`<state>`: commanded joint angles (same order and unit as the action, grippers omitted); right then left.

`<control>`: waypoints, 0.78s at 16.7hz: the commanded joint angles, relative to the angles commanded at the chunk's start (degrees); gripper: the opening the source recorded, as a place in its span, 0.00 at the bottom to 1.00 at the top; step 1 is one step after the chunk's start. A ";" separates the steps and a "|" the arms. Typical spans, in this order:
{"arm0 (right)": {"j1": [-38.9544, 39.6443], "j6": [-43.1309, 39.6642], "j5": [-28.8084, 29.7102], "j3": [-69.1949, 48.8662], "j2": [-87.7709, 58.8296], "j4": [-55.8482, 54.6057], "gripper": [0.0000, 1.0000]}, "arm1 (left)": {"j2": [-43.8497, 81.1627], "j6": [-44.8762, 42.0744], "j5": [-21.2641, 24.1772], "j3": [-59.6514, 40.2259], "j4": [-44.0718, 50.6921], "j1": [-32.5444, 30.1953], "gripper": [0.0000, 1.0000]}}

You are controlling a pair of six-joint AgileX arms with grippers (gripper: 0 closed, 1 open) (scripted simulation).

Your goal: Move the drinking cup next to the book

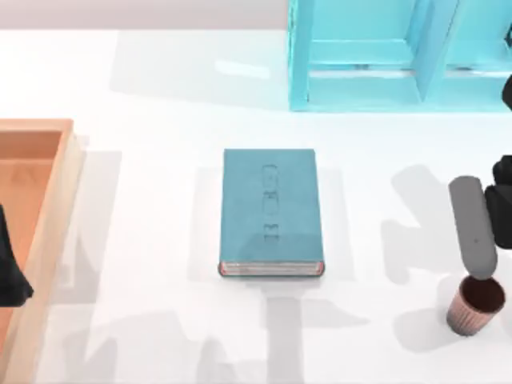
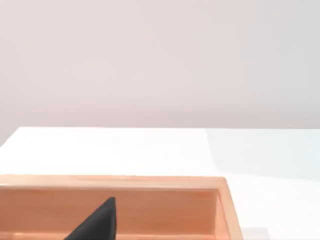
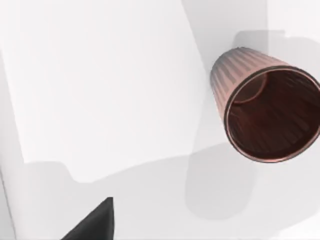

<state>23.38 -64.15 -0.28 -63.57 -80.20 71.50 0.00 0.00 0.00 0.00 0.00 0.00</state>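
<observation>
The right gripper (image 1: 478,268) hangs at the table's right edge, just above the drinking cup (image 1: 475,305); a grey elongated arm segment slopes down toward the cup's rim. Whether this claw is released or clenched, I cannot tell. In the right wrist view 1 dark fingertip (image 3: 95,222) points toward the white tabletop (image 3: 100,90), with the cup (image 3: 265,115) apart from it.

The cup is a small reddish-brown tapered tumbler with vertical ribs and a dark brown inside, standing upright near the table's front right, well apart from the book (image 1: 270,212). The book is a closed teal hardcover with faint embossed marks, pale page edges and reddish trim, lying flat mid-table.

The left arm is parked at the left edge over a pale wooden tray (image 1: 48,240). A light cyan shelf frame (image 1: 400,56) stands at the back right.
</observation>
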 joint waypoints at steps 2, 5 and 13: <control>0.44 -1.35 0.13 -1.52 -1.74 1.49 1.00 | 0.00 0.00 0.00 0.00 0.00 0.00 1.00; 0.50 -1.52 0.18 -1.73 -1.94 1.64 1.00 | 0.00 0.00 0.00 0.00 0.00 0.00 1.00; 0.58 -1.36 0.18 5.63 -4.11 -7.96 1.00 | 0.00 0.00 0.00 0.00 0.00 0.00 1.00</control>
<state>23.96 -65.51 -0.10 -57.94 -84.31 63.54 0.00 0.00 0.00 0.00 0.00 0.00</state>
